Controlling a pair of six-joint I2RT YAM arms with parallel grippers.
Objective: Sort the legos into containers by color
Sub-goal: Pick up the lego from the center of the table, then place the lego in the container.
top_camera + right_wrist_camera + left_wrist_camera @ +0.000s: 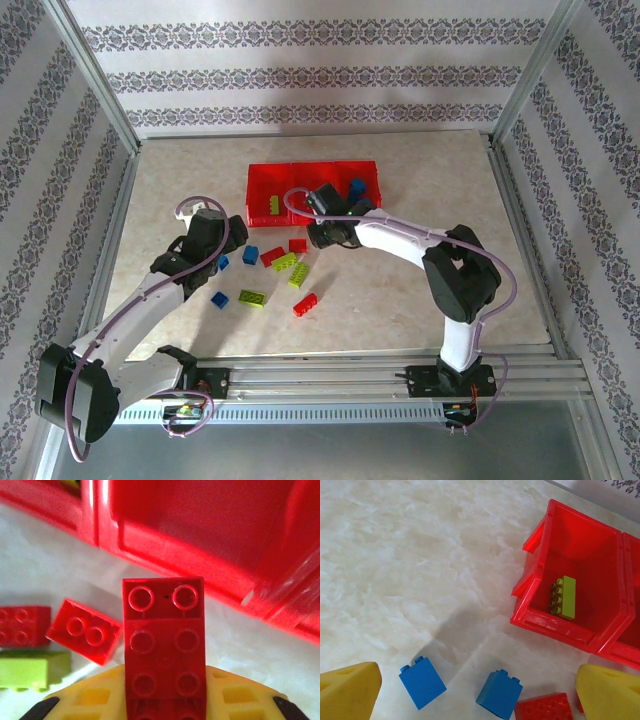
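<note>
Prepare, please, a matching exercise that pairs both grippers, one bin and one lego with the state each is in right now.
Things:
1. left gripper
2. right gripper
3. leftmost bin in the top view
4. blue lego nearest the left gripper's left finger

States:
a. lies on the table
b. shut on a red lego
c. contains one lime green lego
d. open, holding nothing

Pairs: 1-d, 2-b, 3-c, 4-a
</note>
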